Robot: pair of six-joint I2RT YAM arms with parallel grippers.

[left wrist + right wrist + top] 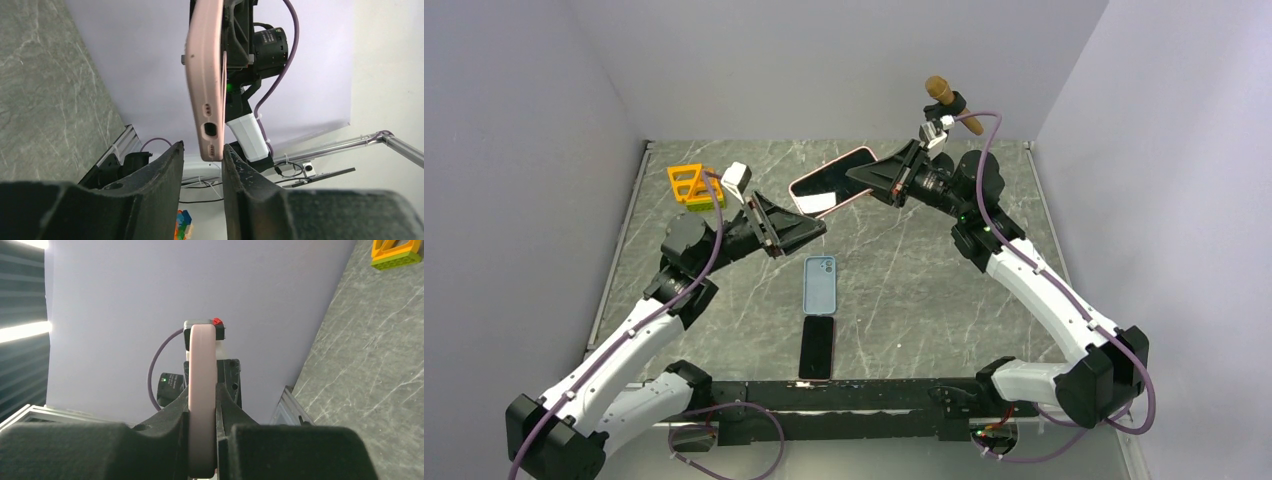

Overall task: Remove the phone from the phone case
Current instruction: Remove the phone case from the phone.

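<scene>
A phone in a pink case [832, 178] is held in the air above the back of the table, screen up. My right gripper [866, 181] is shut on its far end; in the right wrist view the pink case [202, 355] stands edge-on between the fingers [227, 410]. My left gripper [817, 228] is open at the case's near end. In the left wrist view the case's port end [206, 100] hangs between the open fingertips [176, 150], close against the right one. A blue case [820, 285] and a black phone [817, 347] lie on the table.
An orange and green block toy [692, 185] stands at the back left, and also shows in the right wrist view [395, 252]. A wooden-handled tool [952, 103] sits above the right wrist at the back. Grey walls enclose the marble table [904, 290].
</scene>
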